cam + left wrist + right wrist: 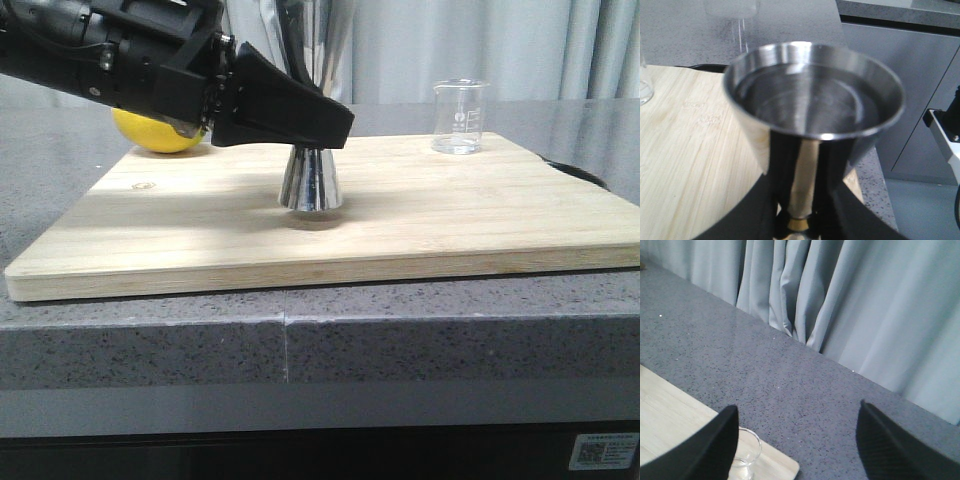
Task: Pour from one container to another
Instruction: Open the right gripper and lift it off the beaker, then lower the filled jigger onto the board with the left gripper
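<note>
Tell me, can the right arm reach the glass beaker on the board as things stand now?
Probably yes. In the right wrist view the right claw is open above the beaker, which shows beside one finger. In the front view the beaker stands alone; the left claw and jigger are well apart.

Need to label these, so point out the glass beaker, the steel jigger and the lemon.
glass beaker [459, 118], front view, its clear side wall.
steel jigger [310, 183], front view, its lower cone.
lemon [150, 136], front view, its yellow skin.
</note>
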Action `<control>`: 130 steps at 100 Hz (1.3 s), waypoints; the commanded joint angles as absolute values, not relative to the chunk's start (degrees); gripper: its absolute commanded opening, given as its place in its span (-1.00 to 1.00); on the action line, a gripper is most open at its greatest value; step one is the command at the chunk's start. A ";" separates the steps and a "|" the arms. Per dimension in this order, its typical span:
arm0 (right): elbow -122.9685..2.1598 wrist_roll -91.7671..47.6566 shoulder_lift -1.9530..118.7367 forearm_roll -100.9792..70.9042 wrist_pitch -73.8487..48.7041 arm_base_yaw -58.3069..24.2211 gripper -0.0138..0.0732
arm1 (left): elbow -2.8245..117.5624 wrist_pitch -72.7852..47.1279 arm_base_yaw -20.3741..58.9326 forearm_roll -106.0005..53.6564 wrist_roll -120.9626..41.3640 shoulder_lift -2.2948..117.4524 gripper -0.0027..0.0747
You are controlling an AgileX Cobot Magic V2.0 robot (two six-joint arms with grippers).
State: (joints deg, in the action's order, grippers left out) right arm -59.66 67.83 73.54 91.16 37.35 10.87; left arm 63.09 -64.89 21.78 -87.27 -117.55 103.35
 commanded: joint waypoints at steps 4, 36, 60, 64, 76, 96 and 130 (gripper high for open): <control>-58.72 68.75 68.20 89.42 35.95 11.21 0.36 | 64.93 -66.47 22.00 -91.80 -117.07 100.21 -0.96; -48.10 69.26 58.70 89.56 33.43 11.21 0.36 | 65.01 -65.54 22.00 -95.33 -120.74 100.21 -0.96; -43.82 72.08 54.39 89.56 33.77 11.21 0.36 | 65.01 -64.44 21.63 -97.07 -122.23 100.21 -0.96; -43.33 72.58 54.00 89.56 34.23 11.21 0.36 | 65.01 -64.41 21.20 -97.22 -122.37 100.21 -0.96; -42.17 73.10 52.55 89.56 36.15 11.21 0.36 | 65.01 -64.43 19.22 -97.91 -122.37 100.21 -0.96; -41.03 74.28 50.78 89.56 37.80 11.21 0.36 | 65.01 -64.67 16.46 -98.16 -122.37 100.21 -0.96; -39.17 76.18 50.52 89.70 41.04 11.21 0.36 | 65.01 -63.75 15.70 -99.49 -125.02 100.21 -0.96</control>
